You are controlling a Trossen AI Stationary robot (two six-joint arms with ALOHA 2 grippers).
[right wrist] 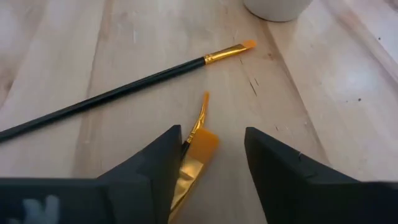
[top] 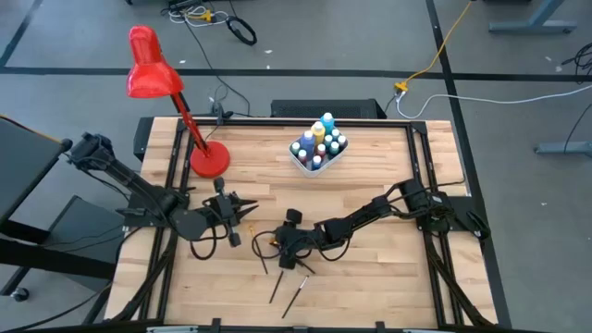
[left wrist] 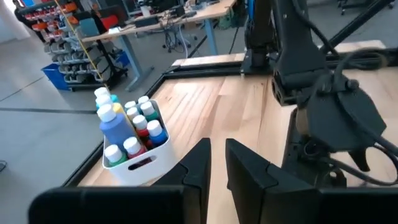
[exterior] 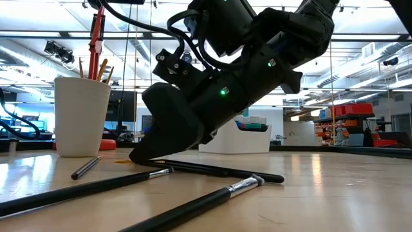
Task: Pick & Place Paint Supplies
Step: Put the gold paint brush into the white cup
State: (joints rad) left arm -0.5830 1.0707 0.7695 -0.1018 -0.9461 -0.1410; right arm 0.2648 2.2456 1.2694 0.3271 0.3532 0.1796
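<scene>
My right gripper is down at the table near its middle, slanting toward the left edge, fingers open. Between them lies the orange-bristled head of a thin paintbrush with a gold ferrule. A second dark-handled brush lies flat just beyond it. More brushes lie on the wood toward the near edge. A beige cup holding brushes stands ahead of the right gripper. Paint bottles stand in a white tray at the far side. My left gripper hovers left of centre, a narrow gap between its fingers, nothing in it. My right gripper stands with one finger on either side of the brush's gold ferrule, coming slanting down from the table's right. One finger is right beside the ferrule; whether it touches I cannot tell. The brush lies flat on the table.
A red desk lamp stands on its round base at the far left. Cables run along the table's metal frame. Open wood lies between the tray and the grippers and along the near right.
</scene>
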